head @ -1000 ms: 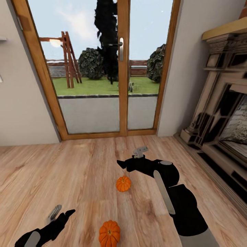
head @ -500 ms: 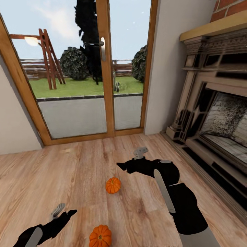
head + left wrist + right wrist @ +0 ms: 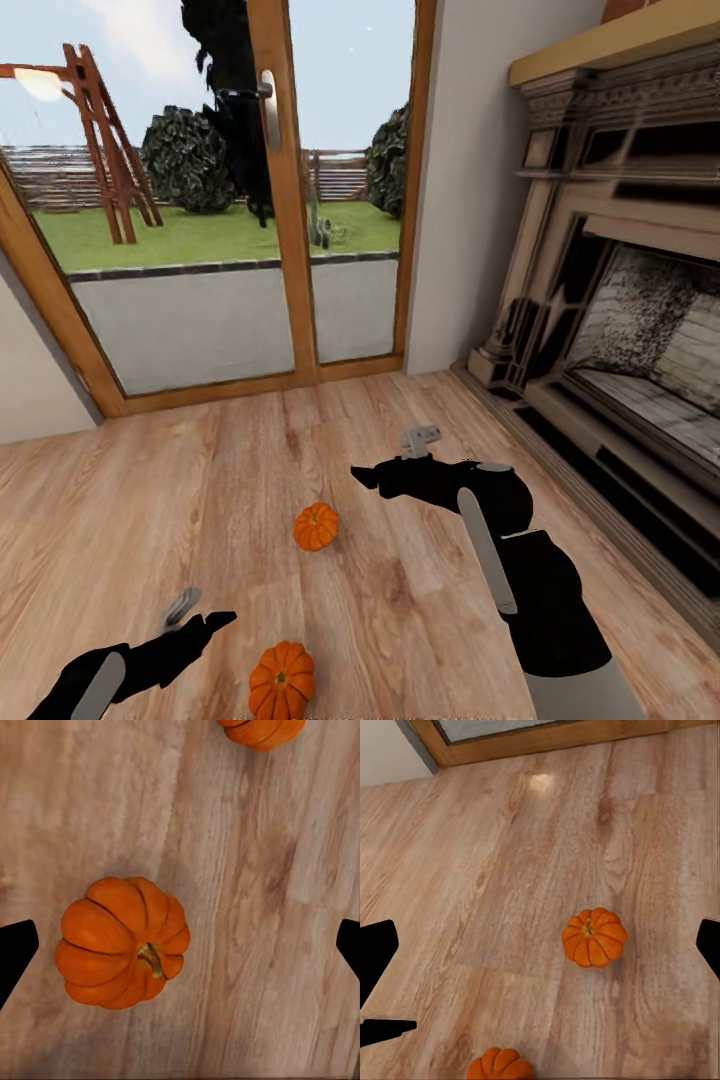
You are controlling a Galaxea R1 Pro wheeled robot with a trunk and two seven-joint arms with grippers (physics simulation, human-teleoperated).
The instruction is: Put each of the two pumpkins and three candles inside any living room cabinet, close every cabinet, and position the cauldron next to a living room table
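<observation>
Two pumpkins (image 3: pixel 281 680) sit near and slightly left on the wooden floor (image 3: pixel 120 520) as the released, empty left gripper (image 3: pixel 180 945) hovers above one, best centred before clenching.

- We note a light wooden plank floor (image 3: pixel 180 500).
- Two orange pumpkins rest on it, well apart: far pumpkin (image 3: pixel 316 526), near pumpkin (image 3: pixel 281 681).

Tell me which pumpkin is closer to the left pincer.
The near pumpkin at the head view's bottom edge, beside the left pincer; the far pumpkin lies farther out.
</observation>
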